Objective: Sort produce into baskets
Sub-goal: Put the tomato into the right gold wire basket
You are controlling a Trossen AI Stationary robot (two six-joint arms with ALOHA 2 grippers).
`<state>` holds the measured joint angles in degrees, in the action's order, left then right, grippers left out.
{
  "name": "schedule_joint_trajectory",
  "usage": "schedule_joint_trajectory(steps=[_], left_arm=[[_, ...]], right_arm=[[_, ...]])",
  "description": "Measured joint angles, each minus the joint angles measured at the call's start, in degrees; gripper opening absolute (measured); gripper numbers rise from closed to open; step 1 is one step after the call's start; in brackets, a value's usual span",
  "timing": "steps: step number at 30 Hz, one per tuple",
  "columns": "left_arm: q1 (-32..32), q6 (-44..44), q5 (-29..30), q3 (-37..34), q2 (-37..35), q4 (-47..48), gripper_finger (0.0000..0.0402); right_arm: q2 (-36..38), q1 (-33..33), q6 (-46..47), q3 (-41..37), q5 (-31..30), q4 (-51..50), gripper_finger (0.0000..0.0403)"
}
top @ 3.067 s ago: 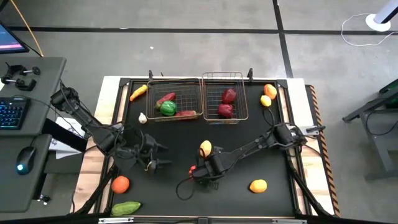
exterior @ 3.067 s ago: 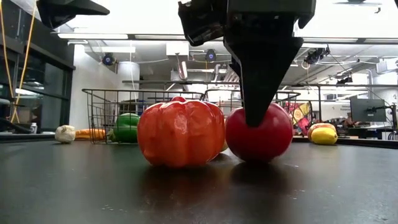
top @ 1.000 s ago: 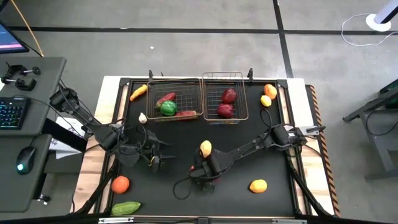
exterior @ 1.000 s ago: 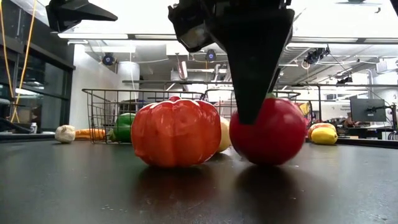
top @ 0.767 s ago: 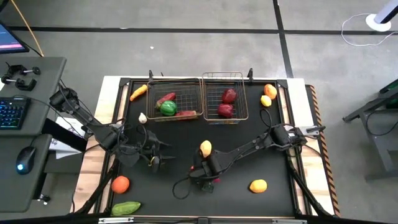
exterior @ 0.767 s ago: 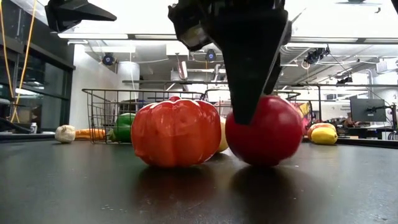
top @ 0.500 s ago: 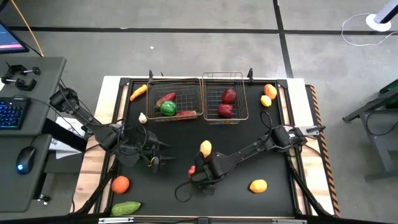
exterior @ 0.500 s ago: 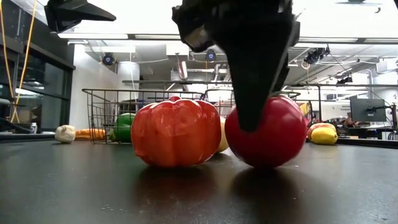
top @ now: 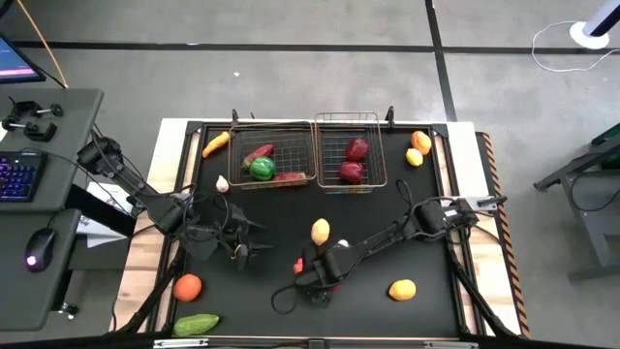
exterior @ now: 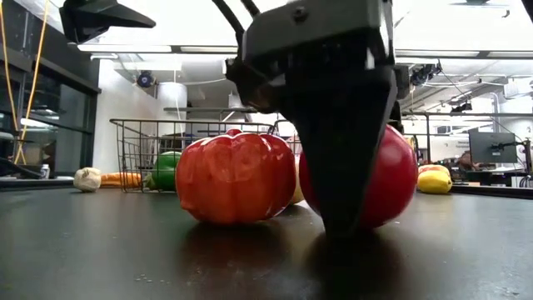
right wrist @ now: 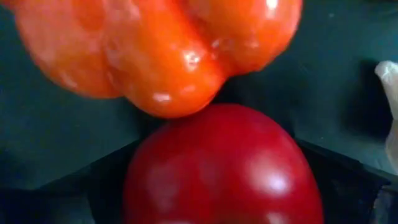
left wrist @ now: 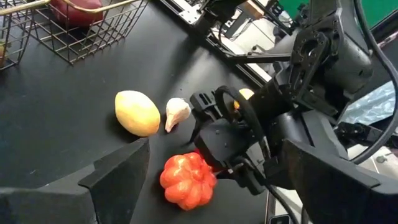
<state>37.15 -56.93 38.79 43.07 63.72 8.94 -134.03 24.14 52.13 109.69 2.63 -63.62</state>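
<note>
Since a few seconds earlier, the right gripper (top: 320, 274) had pushed lower over the red apple (exterior: 379, 179) at the table's 6 o'clock, its fingers apart and straddling the fruit, not yet clamped. The apple sat touching a red-orange pepper (exterior: 236, 177), with the baskets (top: 310, 153) side by side at 12 o'clock. A closing finger could nudge the pepper or roll the apple away, while the left gripper (top: 247, 240) waited open at 9 o'clock.
</note>
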Motion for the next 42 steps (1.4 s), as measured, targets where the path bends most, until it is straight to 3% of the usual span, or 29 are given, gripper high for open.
schedule_joint_trajectory(steps=[7, 12, 16, 22, 27, 31, 34, 38, 42], left_arm=[[-0.4, 0.0, 0.0, 0.1, 0.0, -0.2, 0.0354], [-1.6, 1.4, 0.0, 2.3, -0.7, -0.2, 0.0354], [-2.7, 8.2, 1.5, 5.6, -3.6, -0.5, 0.0354], [-3.6, 26.8, 3.8, 10.1, -10.5, -9.5, 0.0354], [-3.6, 42.2, 3.9, 10.8, -15.9, -20.6, 0.0354], [-3.7, 47.2, 3.3, 10.8, -18.7, -22.6, 0.0354], [-3.7, 46.7, 2.4, 10.7, -19.2, -21.8, 0.0354], [-3.6, 45.4, 0.3, 10.7, -18.5, -19.5, 0.0354], [-3.6, 43.5, 0.2, 10.6, -17.9, -16.9, 0.0354]], right_arm=[[-0.4, 0.0, -1.6, 0.2, 1.9, -0.8, 0.0374], [1.3, 1.5, -5.6, 3.5, -1.6, -7.6, 0.0324], [5.9, 3.1, -8.7, 8.7, -8.4, -15.1, 0.0269], [12.9, 2.9, -7.2, 16.2, -26.0, -26.6, 0.0269], [20.6, -1.5, -2.6, 14.4, -38.6, -26.5, 0.0278], [26.7, -9.0, 1.7, 10.4, -44.8, -26.4, 0.0282], [30.5, -16.3, 4.5, 6.0, -43.0, -25.5, 0.0283], [33.7, -26.2, 4.7, -0.8, -34.7, -21.0, 0.0284], [35.1, -32.2, 1.9, -6.5, -27.1, -12.8, 0.0285]])
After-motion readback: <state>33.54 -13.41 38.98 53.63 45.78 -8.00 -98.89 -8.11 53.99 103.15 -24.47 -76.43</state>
